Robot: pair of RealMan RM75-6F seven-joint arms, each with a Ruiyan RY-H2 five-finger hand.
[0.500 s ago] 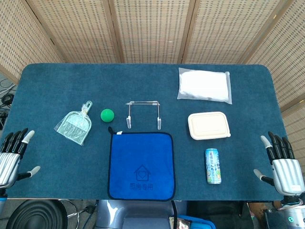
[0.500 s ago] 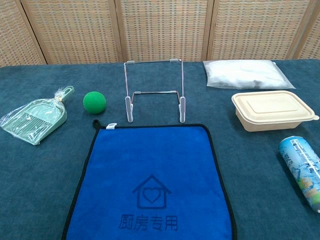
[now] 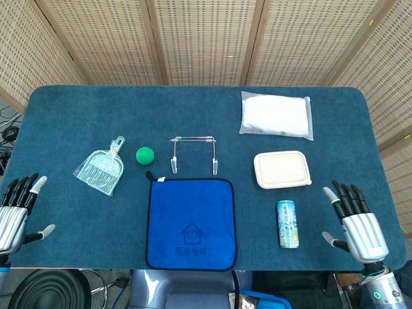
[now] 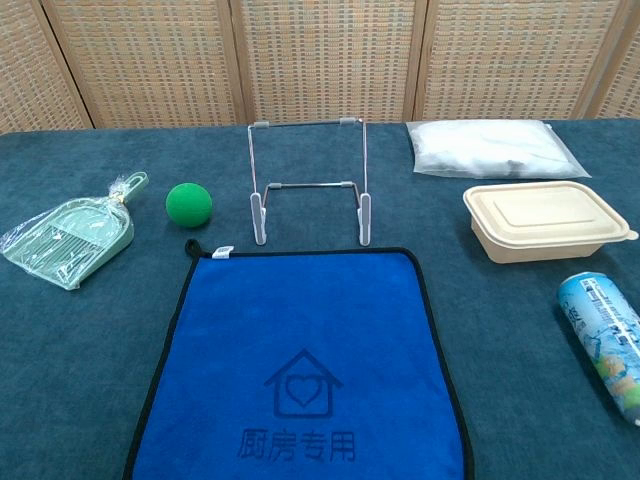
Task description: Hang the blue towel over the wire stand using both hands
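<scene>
- Blue towel (image 3: pixel 191 223) lies flat and square on the surface, about midway between the two hands, its near edge at the surface's front edge; spread out like this, both near corners are free to take.
- Wire stand (image 3: pixel 193 153) stands upright just beyond the towel's far edge, well ahead of both hands, top bar level and bare. Set on the towel's midline, it seems placed so the cloth can be lifted straight forward over the bar.
- Left hand (image 3: pixel 16 212) hovers at the surface's left front corner, fingers spread and empty, well left of the towel.
- Right hand (image 3: pixel 358 224) is likewise empty with fingers apart, at the right front; a can (image 3: pixel 288 223) lies on its side between it and the towel.
- Judging by this, no grasp is begun; each hand must reach inward for a towel corner, the right one passing over or around the can.
- Ball (image 3: pixel 145 154) sits left of the stand, close enough that a swinging towel could nudge it.
</scene>
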